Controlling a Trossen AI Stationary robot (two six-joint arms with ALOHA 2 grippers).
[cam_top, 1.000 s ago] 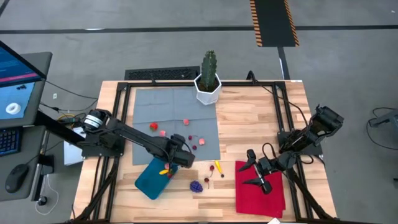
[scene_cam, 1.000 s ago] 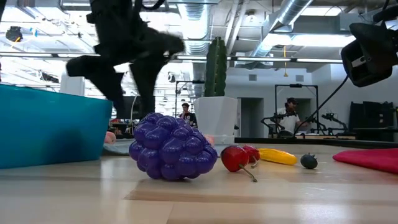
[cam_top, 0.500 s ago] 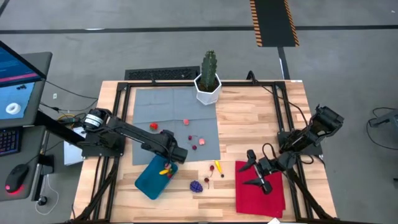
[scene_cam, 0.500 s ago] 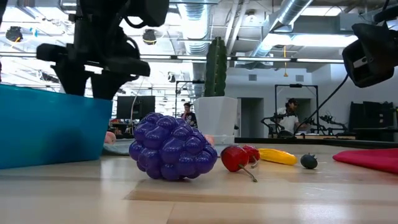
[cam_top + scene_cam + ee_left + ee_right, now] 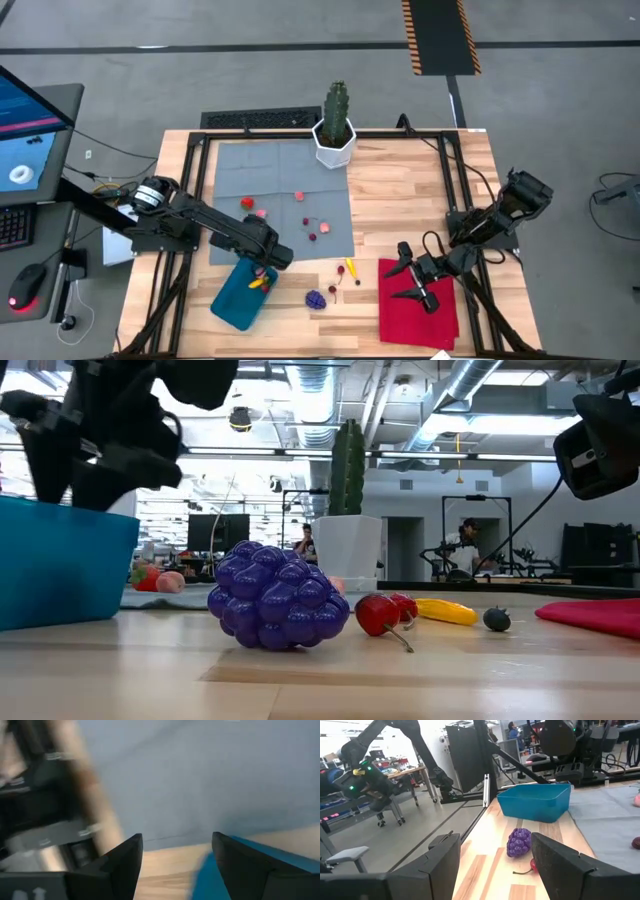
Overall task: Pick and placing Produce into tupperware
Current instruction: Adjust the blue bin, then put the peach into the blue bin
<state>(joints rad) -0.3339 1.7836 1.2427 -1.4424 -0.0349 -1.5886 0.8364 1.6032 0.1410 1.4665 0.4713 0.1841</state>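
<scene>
1. Left pincer (image 5: 272, 259) hangs over the far edge of the tupperware (image 5: 237, 298), by the grey mat's (image 5: 240, 170) near border; its wrist view shows the fingers spread with nothing between them.
2. Right pincer (image 5: 409, 282) waits over the red cloth (image 5: 420, 310) at the bench's (image 5: 410, 180) right front, fingers also spread and empty.
3. The teal tupperware sits at the bench's front left, with at least one yellow-and-red piece (image 5: 262, 282) inside near its far rim.
4. Produce left outside: the purple grape bunch (image 5: 315, 299), a yellow piece (image 5: 350, 268) and dark cherries (image 5: 333, 289) on bare wood between tupperware and cloth; a red piece (image 5: 246, 203), pink bits (image 5: 262, 212) and more dark cherries (image 5: 313, 236) on the mat.
5. Risks, as I judge them:
   - The pieces are tiny and rounded, so an off-centre pinch could squirt one away across the wood.
   - The arm hangs low over the light container, so a sideways sweep could nudge it and spoil later drops.
   - The cherries' thin stems may snag a finger and cling on release.
   - The cactus pot (image 5: 334, 145) stands at the mat's far edge, so a far reach could brush it.
</scene>
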